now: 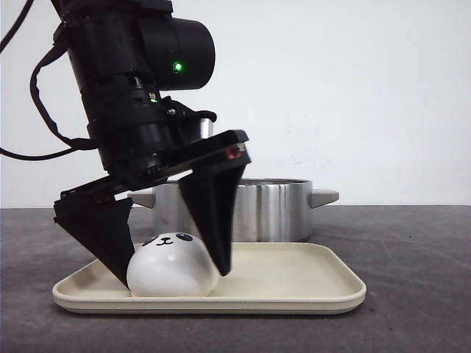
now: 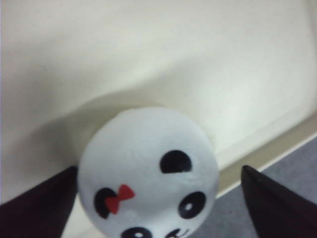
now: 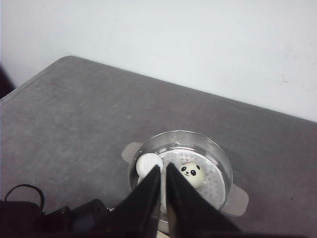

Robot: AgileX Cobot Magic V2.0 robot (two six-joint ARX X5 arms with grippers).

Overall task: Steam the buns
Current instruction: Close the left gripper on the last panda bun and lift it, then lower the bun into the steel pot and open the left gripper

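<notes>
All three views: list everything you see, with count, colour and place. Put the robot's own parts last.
Buns: three seen, white with black panda faces. One on the tray; two in the pot, one face up, one tipped over.
Tray: one, cream, on the table in front of the pot.
Pot: one, shiny steel with side handles, behind the tray.
Table: one, dark grey.
Left claw: black, open, its fingers on either side of the tray bun.
Right claw: black, nearly closed, empty, high above the pot.

White panda bun (image 2: 148,171) w/ red bow, cream tray (image 1: 294,283).
</notes>
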